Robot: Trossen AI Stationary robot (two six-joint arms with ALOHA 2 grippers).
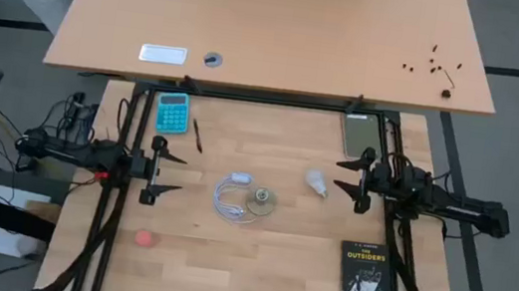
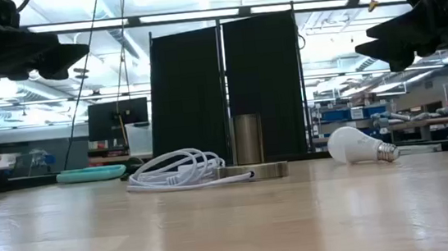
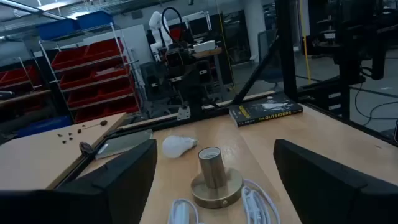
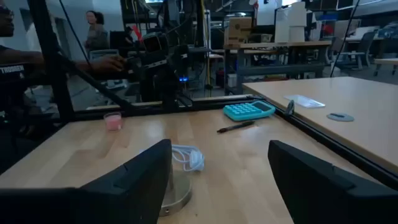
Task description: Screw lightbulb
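lightbulb point(image 1: 316, 181) right of socket point(image 1: 261, 202)

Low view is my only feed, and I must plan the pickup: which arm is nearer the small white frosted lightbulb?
Observer: The right one. From above, the small white frosted lightbulb lies on the table just ahead of the right end effector, untouched, jaws open.
Operator: And the left arm?
Observer: The left end effector hangs open beyond the coiled white cord, on the far side of the round brass-coloured metal socket from the bulb.
Operator: Is the socket free?
Observer: In the left wrist view its upright tube looks open on top, with nothing in it.
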